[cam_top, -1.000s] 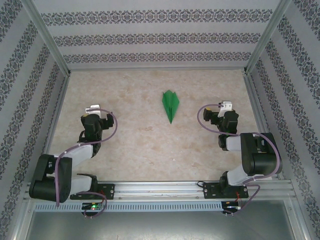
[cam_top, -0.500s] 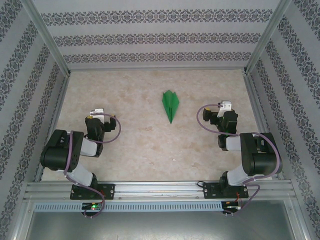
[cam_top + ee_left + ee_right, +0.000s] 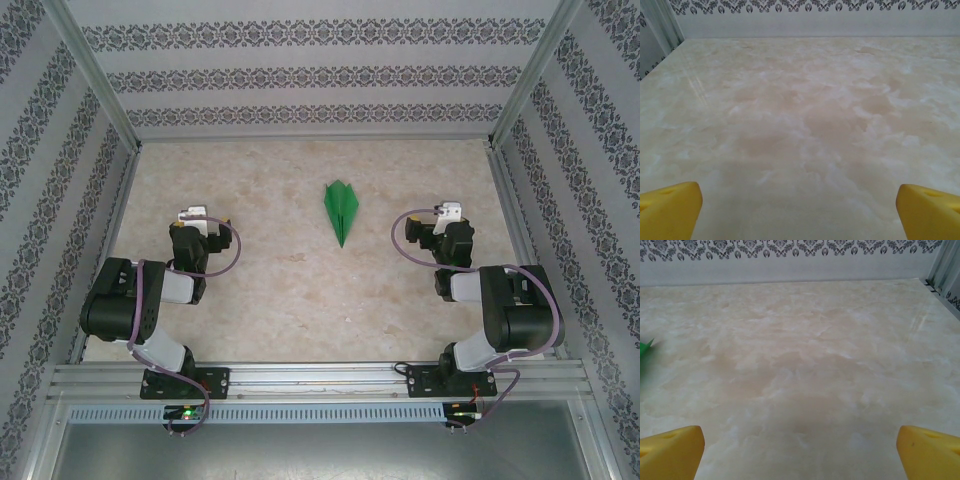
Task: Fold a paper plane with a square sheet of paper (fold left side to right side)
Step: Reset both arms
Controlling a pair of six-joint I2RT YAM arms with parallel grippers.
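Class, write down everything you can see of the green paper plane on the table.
The paper plane is bright green, matte paper folded into a slim dart with layered wings and a centre crease. It lies flat on the beige marbled table, near its middle, with the sharp tip pointing toward the near edge and the wider end toward the far edge. Only the table touches it.

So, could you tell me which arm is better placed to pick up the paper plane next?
Right, probably: the right gripper, open, sits nearer the paper plane than the left gripper, and the plane's green edge shows in its wrist view.
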